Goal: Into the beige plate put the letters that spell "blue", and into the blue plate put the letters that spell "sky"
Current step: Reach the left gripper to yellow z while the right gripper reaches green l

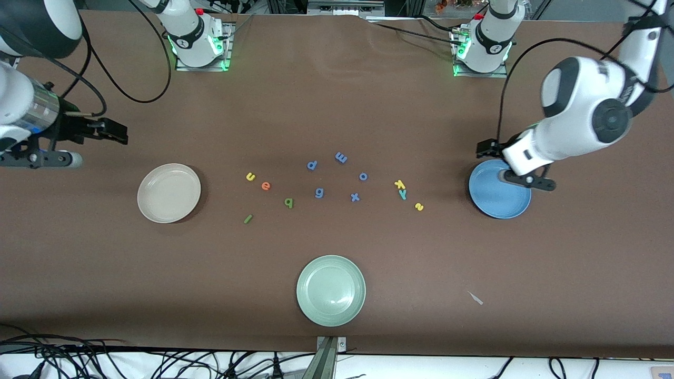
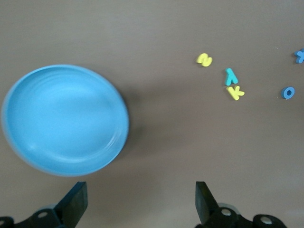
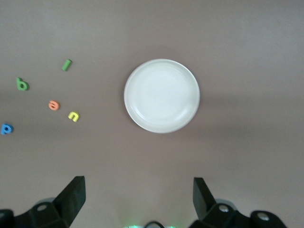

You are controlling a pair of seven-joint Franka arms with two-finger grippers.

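Both grippers wide open, nothing held. Left gripper [image 2: 137, 209] hangs over the rim of the blue plate [image 1: 492, 197] at the left arm's end of the table; right gripper [image 3: 137, 204] hangs over bare table at the right arm's end, just off the beige plate [image 1: 168, 192] at about its 10 o'clock in the front view. Both plates empty, so nothing is sorted: this reads as the start, pre-first-pick. "sky" cluster sits beside the blue plate at its 9 o'clock: yellow k [image 1: 399, 183] touching teal y [image 1: 403, 194], yellow s [image 1: 419, 206] just apart. "blue" set lies at 3 o'clock of the beige plate: yellow u [image 1: 250, 177], orange e [image 1: 266, 185], light green b [image 1: 288, 202], dark green l [image 1: 248, 218]. Blue decoys p [image 1: 312, 165], m [image 1: 340, 157], o [image 1: 363, 177], g [image 1: 319, 192], x [image 1: 355, 197] sit between the groups; green plate [image 1: 330, 290] is nearest the camera, unused. Next, I'd guess: each arm drops on its nearest letter. Pieces are tiny and flat, so a low, centred pinch; k/y contact risks a double pick.
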